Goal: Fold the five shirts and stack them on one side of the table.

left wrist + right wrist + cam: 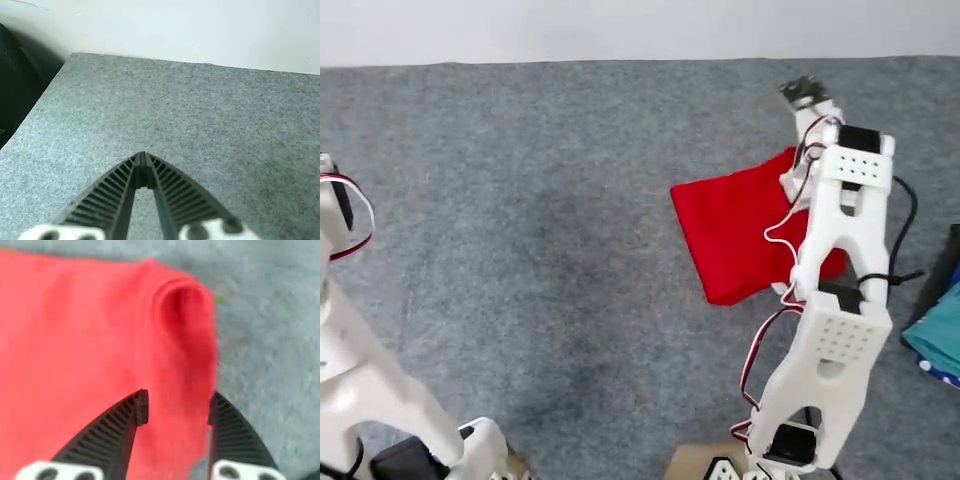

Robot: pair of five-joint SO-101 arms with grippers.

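A folded red shirt (pixel 740 235) lies on the right part of the grey table (pixel 520 220). The right arm (pixel 840 300) stands over its right side. In the right wrist view my right gripper (pixel 177 410) is open just above the red shirt (pixel 75 340), and a raised fold (pixel 185 325) along the shirt's edge runs between the two fingers. The left arm (pixel 360 380) is at the table's near left corner. Its gripper (pixel 145 157) is shut on nothing and hangs above bare grey felt (pixel 225 125).
Teal and blue cloth (pixel 940 335) lies at the table's right edge, with a dark object (pixel 954 250) just behind it. A white wall (pixel 200 25) runs along the far edge. A dark shape (pixel 15 90) sits beyond the table corner in the left wrist view.
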